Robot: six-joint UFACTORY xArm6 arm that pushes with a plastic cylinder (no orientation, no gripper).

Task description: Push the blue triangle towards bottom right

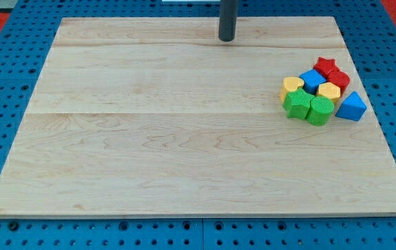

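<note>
Listing from the view's left: pale wooden worktop (pixel 149 139), bare over its whole left and middle.

Item, top centre: dark straight rod, my tip (pixel 226 39), resting near the top edge. The tool has no jaws and grasps nothing; it touches no block.

Item, right side: tight cluster of small blocks. Yellow heart-shaped block (pixel 292 86); green block (pixel 297 103); second green block (pixel 319 110); blue cube-like block (pixel 313 79); second yellow block (pixel 328 91); red star block (pixel 325 66); second red block (pixel 339 79), shape unclear.

Item, cluster's lower right corner: blue triangle block (pixel 351 106), touching or just beside its neighbours, near the right edge.

Relation: the triangle lies down and to the right of my tip, well apart, with the cluster on its upper-left side. Judgement: open room remains toward the bottom right corner; the right edge is close, so the push wants more downward travel than sideways.
</note>
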